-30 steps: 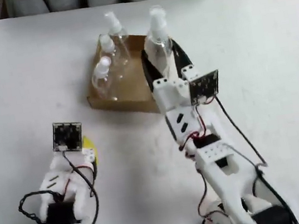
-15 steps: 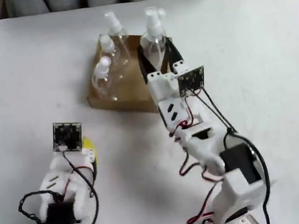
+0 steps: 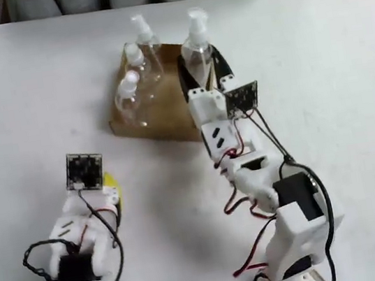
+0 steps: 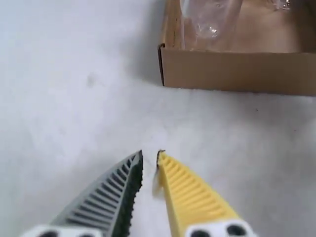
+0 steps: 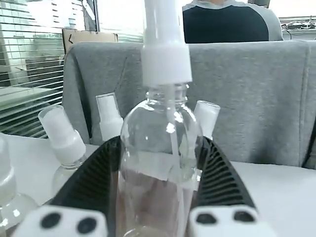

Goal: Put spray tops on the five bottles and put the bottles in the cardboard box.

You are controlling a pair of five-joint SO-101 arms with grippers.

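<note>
A: Held item?
B: One clear bottle (image 5: 159, 133), white spray top (image 5: 166, 57) fitted, upright between the black ribbed fingers (image 5: 94, 173) of the right gripper (image 5: 160, 148), gripped on both sides.
A: Behind it?
B: Three white tops: tilted top (image 5: 61, 133), flat top (image 5: 107, 116), angled top (image 5: 206, 116) just beside the bottle's shoulder. A further bottle at the edge (image 5: 7, 197). Grey fabric backing (image 5: 271, 98) beyond; white table (image 5: 281, 197) beneath

The left arm (image 3: 77, 252) and right arm (image 3: 269, 192) are white plastic shells with black motor blocks, trailing red and black cables. Each wrist bears a dark square circuit board (image 3: 84, 169). The left gripper (image 4: 149, 158) has one grey and one yellow ribbed finger; the right gripper (image 5: 160, 143) has black ribbed ones.
</note>
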